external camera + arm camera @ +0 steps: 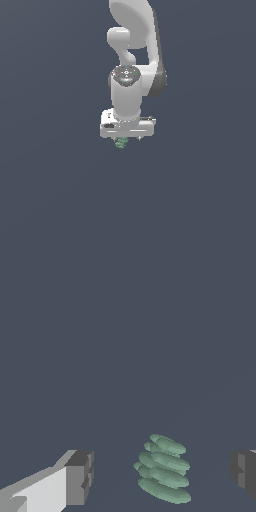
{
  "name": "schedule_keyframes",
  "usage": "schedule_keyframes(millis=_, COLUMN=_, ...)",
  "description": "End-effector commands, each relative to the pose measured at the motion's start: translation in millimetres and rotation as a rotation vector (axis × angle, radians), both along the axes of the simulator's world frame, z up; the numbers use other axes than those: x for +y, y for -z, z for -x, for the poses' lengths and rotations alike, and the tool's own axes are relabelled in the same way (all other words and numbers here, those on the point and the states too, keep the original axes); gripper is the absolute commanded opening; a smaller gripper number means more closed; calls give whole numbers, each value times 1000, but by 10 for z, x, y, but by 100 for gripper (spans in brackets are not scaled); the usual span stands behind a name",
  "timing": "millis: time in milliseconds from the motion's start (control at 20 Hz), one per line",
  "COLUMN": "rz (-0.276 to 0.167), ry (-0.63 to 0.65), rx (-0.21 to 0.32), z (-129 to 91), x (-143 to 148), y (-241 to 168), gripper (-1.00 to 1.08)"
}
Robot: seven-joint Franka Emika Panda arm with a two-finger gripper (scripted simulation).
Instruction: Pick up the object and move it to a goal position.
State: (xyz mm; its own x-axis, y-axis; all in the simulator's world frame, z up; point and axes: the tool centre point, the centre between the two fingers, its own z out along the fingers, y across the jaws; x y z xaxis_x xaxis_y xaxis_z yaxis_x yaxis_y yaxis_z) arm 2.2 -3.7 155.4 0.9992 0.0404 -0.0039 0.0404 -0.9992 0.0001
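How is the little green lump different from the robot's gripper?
The green lump is green and bumpy, like stacked ridges; the gripper is smooth and white with dark grey fingertips. In the exterior view the lump looks tiny, much smaller than the gripper above it. The lump is one small piece, while the gripper has two fingers standing apart, one on each side of it, not touching. Both sit in the same spot, low under the arm.

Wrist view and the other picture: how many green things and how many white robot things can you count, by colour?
Green: 1, the ridged green lump, sitting between the open fingers, touching neither.
White: 1, the robot arm with its gripper.
Total: 2
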Motion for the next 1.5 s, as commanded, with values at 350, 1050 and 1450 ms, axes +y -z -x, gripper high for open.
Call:
schedule_keyframes(millis=350, rz=-12, ry=54, rx=8, z=28, x=-208, y=-27, gripper=100)
schedule_keyframes(millis=1050, rz=-13, ry=5, rx=10, z=62, x=-266, y=-2, gripper=100)
schedule_keyframes(millis=1450, rz=-11, ry=-136, rx=9, z=123, x=-287, y=68, gripper=100)
